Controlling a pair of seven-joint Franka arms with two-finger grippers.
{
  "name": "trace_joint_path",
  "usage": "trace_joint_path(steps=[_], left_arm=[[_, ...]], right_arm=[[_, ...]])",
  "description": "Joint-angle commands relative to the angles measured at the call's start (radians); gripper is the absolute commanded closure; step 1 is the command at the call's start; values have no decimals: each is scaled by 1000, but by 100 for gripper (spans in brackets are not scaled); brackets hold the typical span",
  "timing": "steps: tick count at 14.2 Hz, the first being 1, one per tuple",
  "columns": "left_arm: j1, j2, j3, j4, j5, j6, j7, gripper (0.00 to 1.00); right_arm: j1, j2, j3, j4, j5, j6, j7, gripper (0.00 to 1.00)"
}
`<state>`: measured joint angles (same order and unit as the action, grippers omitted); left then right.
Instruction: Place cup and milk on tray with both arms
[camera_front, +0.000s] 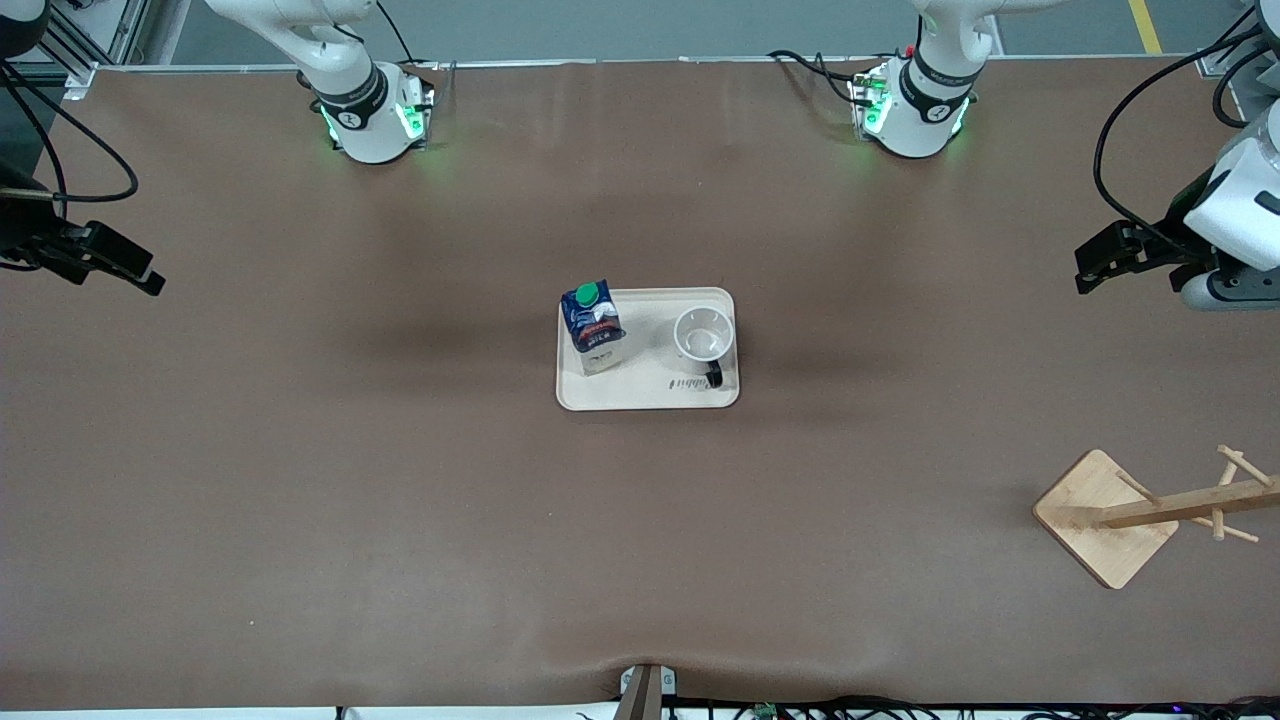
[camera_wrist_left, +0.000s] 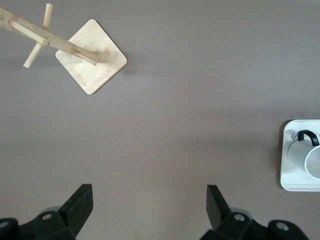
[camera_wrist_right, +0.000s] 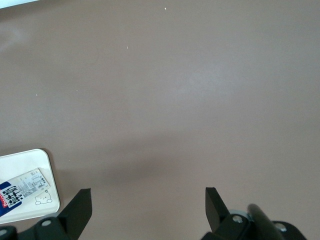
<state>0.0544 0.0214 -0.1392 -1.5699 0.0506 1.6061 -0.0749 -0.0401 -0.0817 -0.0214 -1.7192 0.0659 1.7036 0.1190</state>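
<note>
The cream tray (camera_front: 650, 397) lies in the middle of the table. The dark blue milk (camera_front: 593, 327) stands on its end toward the right arm. The white cup (camera_front: 704, 335) stands upright on its end toward the left arm, with the black handle toward the front camera. My left gripper (camera_front: 1098, 264) is open and empty, up over the table's left-arm end. My right gripper (camera_front: 135, 272) is open and empty over the right-arm end. The left wrist view shows the open gripper (camera_wrist_left: 149, 205), the tray (camera_wrist_left: 292, 182) and the cup (camera_wrist_left: 312, 160). The right wrist view shows the open gripper (camera_wrist_right: 147, 207), the tray (camera_wrist_right: 25, 157) and the milk (camera_wrist_right: 20, 190).
A wooden rack with pegs on a square base (camera_front: 1105, 515) stands near the left arm's end, nearer to the front camera than the tray; it also shows in the left wrist view (camera_wrist_left: 92, 55). A small clamp (camera_front: 645, 690) sits at the table's front edge.
</note>
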Motion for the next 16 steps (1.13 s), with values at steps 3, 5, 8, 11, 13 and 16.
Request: trace_joint_path(steps=[3, 5, 8, 11, 13, 16], left_arm=[[-4, -21, -2, -18, -9, 12, 1, 0], [-5, -15, -5, -6, -8, 12, 1, 0], [-4, -2, -5, 10, -6, 12, 4, 0], [-2, 2, -5, 21, -3, 12, 12, 0], [1, 9, -5, 22, -5, 12, 14, 0], [-2, 12, -3, 22, -11, 12, 17, 0]], right_arm=[[14, 7, 1, 23, -17, -7, -9, 0], [16, 8, 1, 30, -14, -7, -3, 0], [15, 10, 0, 32, -9, -10, -1, 0], [16, 10, 0, 35, -9, -7, 1, 0], [11, 10, -2, 35, -9, -7, 1, 0], [9, 11, -2, 33, -9, -7, -1, 0]])
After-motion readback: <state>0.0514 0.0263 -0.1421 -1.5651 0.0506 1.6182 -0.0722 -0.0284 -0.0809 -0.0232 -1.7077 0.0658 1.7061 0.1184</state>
